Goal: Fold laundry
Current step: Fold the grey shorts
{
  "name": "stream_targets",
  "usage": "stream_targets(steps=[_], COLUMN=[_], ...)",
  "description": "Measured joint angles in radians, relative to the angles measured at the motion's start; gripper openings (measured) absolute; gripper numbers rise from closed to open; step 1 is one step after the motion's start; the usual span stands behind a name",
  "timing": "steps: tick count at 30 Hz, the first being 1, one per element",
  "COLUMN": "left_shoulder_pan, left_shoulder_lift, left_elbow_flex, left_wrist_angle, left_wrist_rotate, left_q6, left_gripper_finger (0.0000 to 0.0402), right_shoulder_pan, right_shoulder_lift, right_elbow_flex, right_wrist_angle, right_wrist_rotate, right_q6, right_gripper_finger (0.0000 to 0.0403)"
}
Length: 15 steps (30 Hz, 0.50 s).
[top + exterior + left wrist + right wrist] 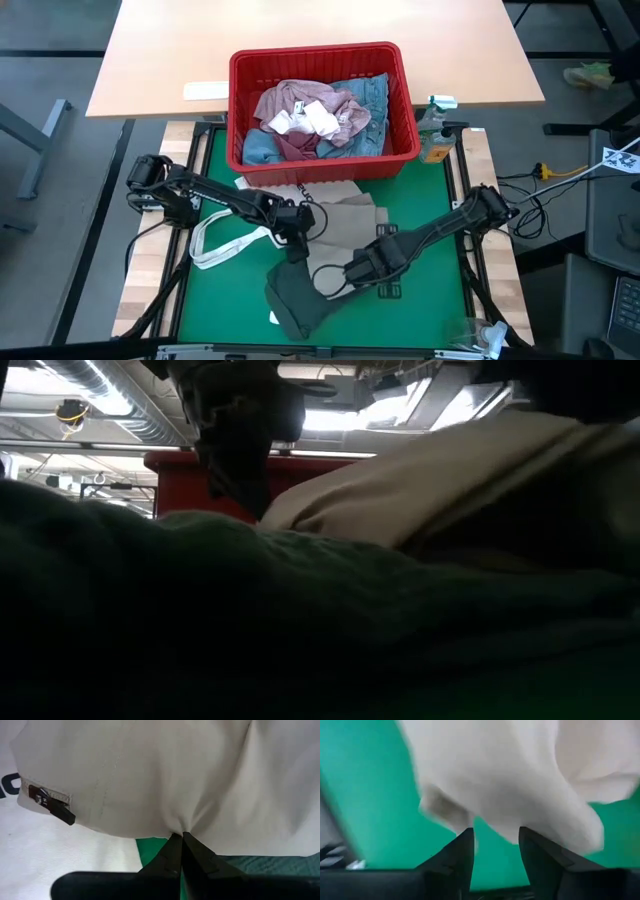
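Beige trousers [345, 215] lie spread on the green mat [440, 210], partly over a dark green top [300, 300] at the near side. My left gripper [297, 238] is shut on the trousers' near-left edge. My right gripper [348, 272] hangs open over the trousers' near part [520, 785], pointing down, with nothing between its fingers [460, 850]. A mottled pink top [320, 125], light blue denim [370, 95] and white socks [310, 118] lie in the red basket [320, 60]. My left gripper pinches the trousers' edge [180, 827] between its two shut fingers [172, 852], coming slanting down from the table's left. The cloth puckers in folds toward the fingertips. The rest of the trousers lies on the mat and on the tote bag.
A white tote bag [225, 245] with black lettering lies left of the trousers, its straps looped on the mat. The red basket stands at the mat's far edge, with a bottle [435, 125] to its right. In the low view the dark green top [300, 620] fills the foreground.
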Motion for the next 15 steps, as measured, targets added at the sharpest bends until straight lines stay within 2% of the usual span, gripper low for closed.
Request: stream_targets(steps=[3, 5, 10, 15], left_shoulder_pan=[-0.002, -0.002, -0.001, -0.001], left_shoulder_lift=[0.0, 0.0, 0.0, 0.0], left_elbow_flex=[0.0, 0.0, 0.0, 0.0], left_wrist_angle=[0.0, 0.0, 0.0, 0.0], left_wrist_rotate=[0.0, 0.001, 0.0, 0.0], left_q6=[0.0, 0.0, 0.0, 0.0], left_gripper_finger=[0.0, 0.0, 0.0, 0.0], right_shoulder_pan=[0.001, 0.002, -0.023, -0.127], right_shoulder_lift=[-0.021, -0.043, -0.132, -0.203], right_elbow_flex=[0.0, 0.0, 0.0, 0.0], right_wrist_angle=[0.002, 0.001, 0.0, 0.0], right_wrist_rotate=[-0.095, -0.092, 0.147, 0.257], right_q6=[-0.003, -0.003, -0.021, -0.058], right_gripper_finger=[0.0154, 0.0154, 0.0154, 0.0154])
